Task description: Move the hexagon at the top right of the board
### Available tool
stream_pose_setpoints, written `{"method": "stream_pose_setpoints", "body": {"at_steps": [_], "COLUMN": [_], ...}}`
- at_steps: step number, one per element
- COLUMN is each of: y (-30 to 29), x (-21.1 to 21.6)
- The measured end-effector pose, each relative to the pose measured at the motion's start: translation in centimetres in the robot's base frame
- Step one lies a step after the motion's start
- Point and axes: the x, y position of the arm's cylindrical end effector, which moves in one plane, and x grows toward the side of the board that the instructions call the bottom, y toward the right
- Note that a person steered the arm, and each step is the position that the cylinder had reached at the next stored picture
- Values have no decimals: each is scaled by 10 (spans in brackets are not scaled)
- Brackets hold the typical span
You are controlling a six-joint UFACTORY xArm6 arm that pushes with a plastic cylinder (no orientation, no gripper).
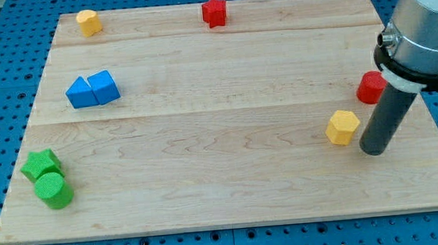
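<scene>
A yellow hexagon block [343, 127] lies on the wooden board [223, 177] at the view's right, a little below mid-height. My tip [374, 150] rests on the board just to the right of and slightly below it, close beside it; whether they touch I cannot tell. A red block [370, 88], partly hidden behind the rod, sits above the tip near the right edge; its shape is not clear.
A red star [214, 12] sits at top centre. A yellow block [89, 22] sits at top left. Two blue blocks [92, 90] touch at the left. A green star [40, 164] and green cylinder [54, 190] sit at bottom left.
</scene>
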Motion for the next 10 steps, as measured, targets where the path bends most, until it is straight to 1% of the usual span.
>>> {"method": "stream_pose_setpoints", "body": {"at_steps": [1, 2, 3, 4, 5, 6, 7, 9, 10], "y": [-46, -81, -81, -62, 8, 14, 14, -110, -112], "x": [-1, -31, -57, -17, -10, -60, -73, -182, -199]}}
